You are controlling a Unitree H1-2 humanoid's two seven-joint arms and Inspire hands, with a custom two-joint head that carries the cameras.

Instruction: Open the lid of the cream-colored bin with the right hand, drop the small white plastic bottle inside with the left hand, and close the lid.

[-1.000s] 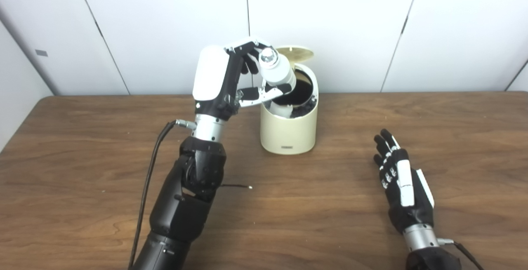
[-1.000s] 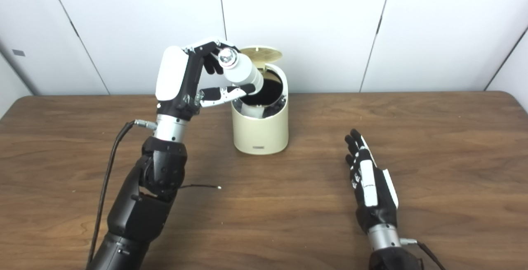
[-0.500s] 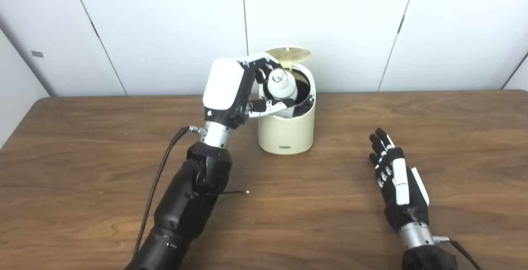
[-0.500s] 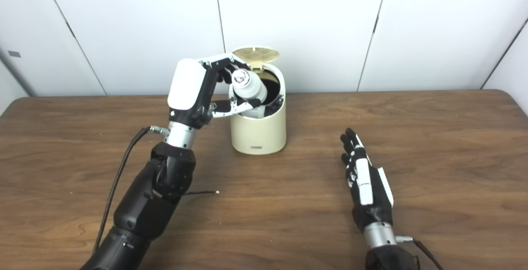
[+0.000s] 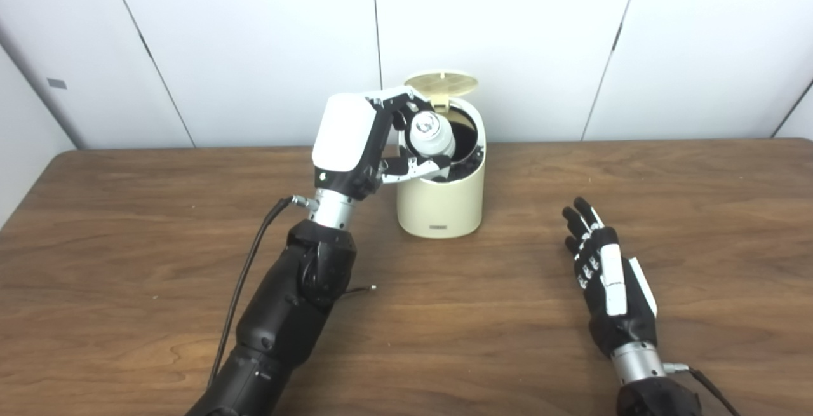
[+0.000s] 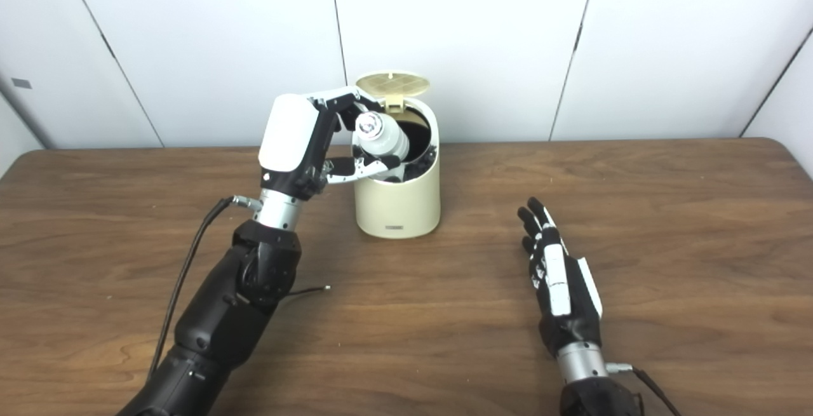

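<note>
The cream-colored bin (image 5: 440, 203) stands near the back middle of the wooden table with its round lid (image 5: 441, 82) tipped up behind the opening. My left hand (image 5: 356, 143) is at the bin's left rim, shut on the small white plastic bottle (image 5: 430, 138). The bottle leans into the dark opening, its shiny cap end up and toward me. My right hand (image 5: 606, 276) lies open on the table to the right of the bin, fingers spread, holding nothing.
The brown wooden table (image 5: 127, 289) runs across the view, with white wall panels right behind the bin. A black cable (image 5: 244, 276) hangs from my left wrist, and a thin wire (image 5: 359, 289) lies on the table beside the forearm.
My left hand has lowered the bottle from above the bin's rim down into the opening. The right hand stays open on the table. The camera has shifted slightly.
</note>
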